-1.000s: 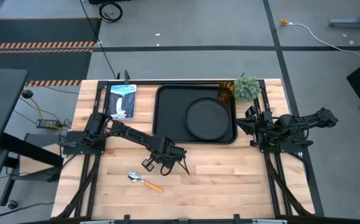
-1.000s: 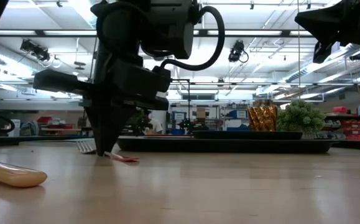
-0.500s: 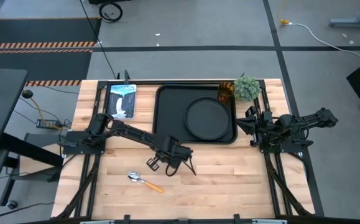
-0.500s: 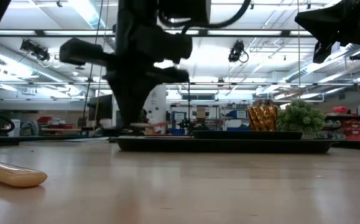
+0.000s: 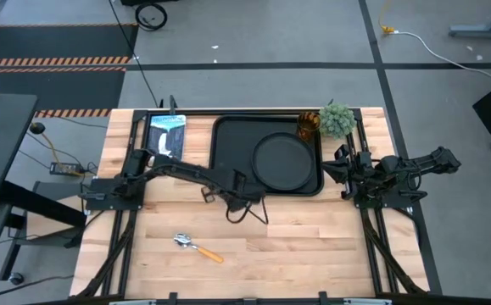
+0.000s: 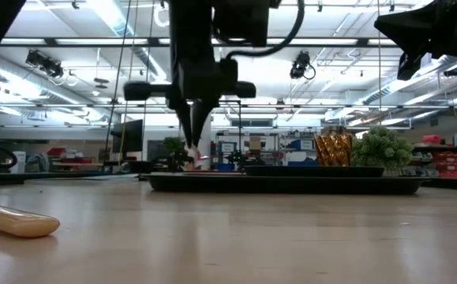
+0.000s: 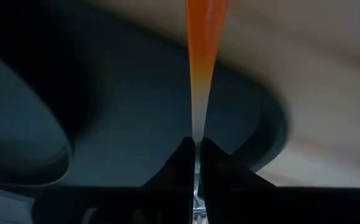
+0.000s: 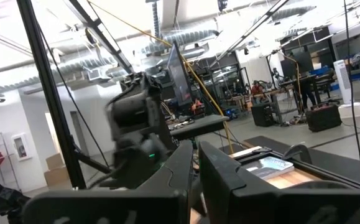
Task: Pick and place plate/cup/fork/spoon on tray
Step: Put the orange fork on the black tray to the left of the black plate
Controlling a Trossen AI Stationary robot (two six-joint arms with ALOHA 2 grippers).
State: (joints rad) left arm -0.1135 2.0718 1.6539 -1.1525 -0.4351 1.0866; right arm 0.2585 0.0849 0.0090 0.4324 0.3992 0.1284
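Note:
My left gripper (image 5: 211, 195) is shut on the fork (image 7: 203, 62), above the near left corner of the black tray (image 5: 228, 135). The fork's thin orange handle fades to silver at the fingers; it shows as a pale bit under the fingertips in the low view (image 6: 200, 160). The round black plate (image 5: 285, 161) lies on the tray's right half. The amber cup (image 5: 308, 125) stands at the tray's far right corner. The spoon (image 5: 196, 246) lies flat on the wood, near and to the left. My right gripper (image 8: 196, 163) is shut and empty, folded back at the table's right edge. My left gripper pinches the fork between its two fingertips at the silver neck (image 7: 196, 132), where the orange handle begins. The fingers come from above, pointing down (image 6: 195, 138). The handle (image 7: 206, 37) sticks out past the fingertips. The fork is lifted clear, over the tray's corner.
A green plant (image 5: 337, 119) stands at the far right, beside the cup. A picture book (image 5: 166, 135) lies left of the tray. Bare wood (image 5: 313, 246) spreads along the table's near half.
My left gripper has risen from the table with the fork and gone toward the far edge, to the tray's near left corner, turning as it went. The fork, which lay on the wood, is now lifted clear. The spoon has stayed where it was.

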